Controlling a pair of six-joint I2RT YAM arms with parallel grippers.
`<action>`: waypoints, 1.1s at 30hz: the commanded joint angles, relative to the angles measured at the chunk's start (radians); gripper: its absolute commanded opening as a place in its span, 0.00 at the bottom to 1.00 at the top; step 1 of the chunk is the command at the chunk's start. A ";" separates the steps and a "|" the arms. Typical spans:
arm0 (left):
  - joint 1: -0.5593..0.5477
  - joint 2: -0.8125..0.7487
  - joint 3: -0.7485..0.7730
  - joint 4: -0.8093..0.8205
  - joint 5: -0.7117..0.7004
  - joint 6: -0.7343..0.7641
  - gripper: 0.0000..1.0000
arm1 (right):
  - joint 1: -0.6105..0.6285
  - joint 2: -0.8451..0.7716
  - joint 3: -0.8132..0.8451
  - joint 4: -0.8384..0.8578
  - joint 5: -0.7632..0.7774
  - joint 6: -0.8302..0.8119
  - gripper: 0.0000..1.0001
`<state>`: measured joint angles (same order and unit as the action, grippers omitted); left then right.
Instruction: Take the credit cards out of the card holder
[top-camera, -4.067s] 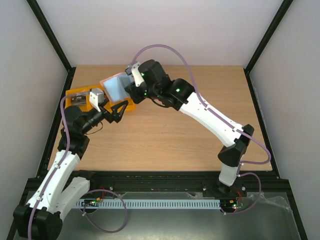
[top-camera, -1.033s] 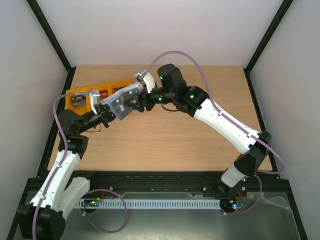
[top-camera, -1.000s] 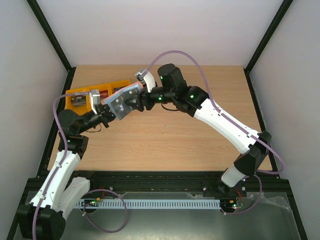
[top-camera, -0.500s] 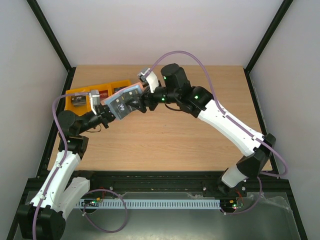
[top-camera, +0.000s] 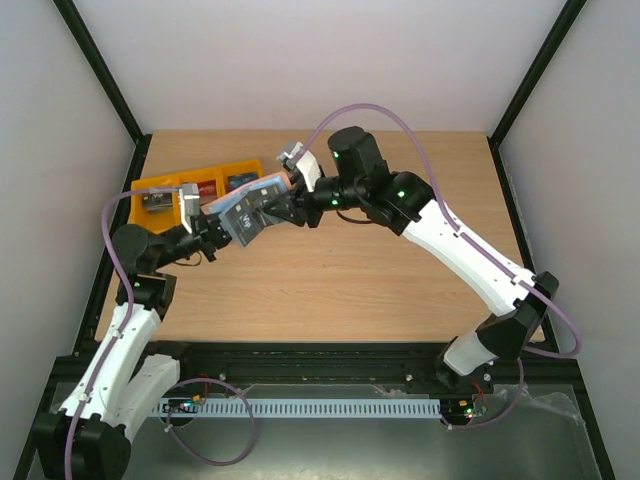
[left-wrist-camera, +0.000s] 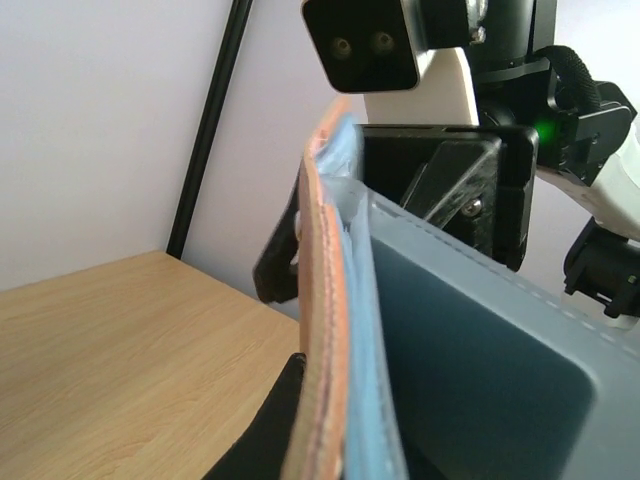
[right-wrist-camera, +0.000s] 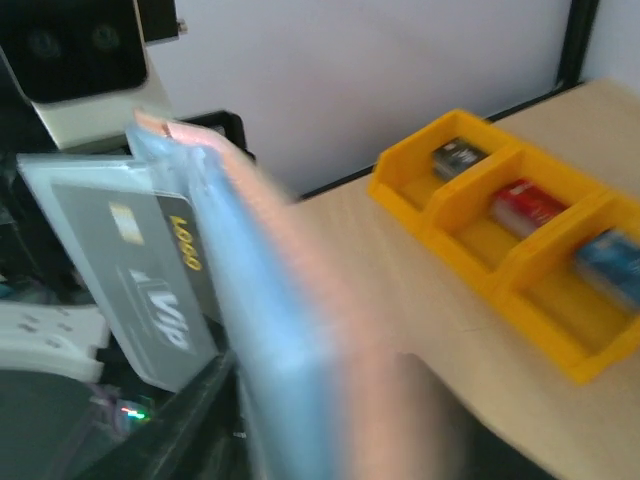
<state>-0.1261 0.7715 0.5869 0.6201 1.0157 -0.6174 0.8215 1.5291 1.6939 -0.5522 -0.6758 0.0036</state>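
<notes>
Pinching card holder (top-camera: 262, 188) with left gripper (top-camera: 220, 226); right gripper (top-camera: 285, 205) partly open; grey credit card (right-wrist-camera: 150, 290) partly sleeved.

Both arms are pretty much the same build. The left arm (top-camera: 118, 340) and the right arm (top-camera: 470, 255) have glossy white shells on the long links and chunky black housings (top-camera: 352, 152) at the joints. Little green lights (top-camera: 399, 192) glow on the black bits of the right one. A lilac cable (top-camera: 367, 105) loops off each arm. The wrist camera (left-wrist-camera: 360, 40) is a black block with two tiny lenses, sitting on a white bracket (left-wrist-camera: 445, 85). The right gripper (top-camera: 278, 207) is angular black plastic with a silver screw (left-wrist-camera: 470, 205) showing.
</notes>
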 joint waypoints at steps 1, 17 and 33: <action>-0.006 -0.020 -0.008 0.043 0.020 0.008 0.02 | -0.007 0.035 0.062 -0.058 -0.113 -0.001 0.22; 0.022 -0.042 0.020 -0.476 -0.750 0.316 0.68 | -0.070 0.141 0.151 -0.199 0.278 0.338 0.02; -0.249 0.058 0.129 -0.552 -0.656 0.697 0.56 | -0.059 0.272 0.205 -0.098 0.120 0.572 0.02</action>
<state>-0.2989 0.7990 0.6399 0.1287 0.3889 -0.1497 0.7559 1.7817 1.8423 -0.6968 -0.4965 0.5114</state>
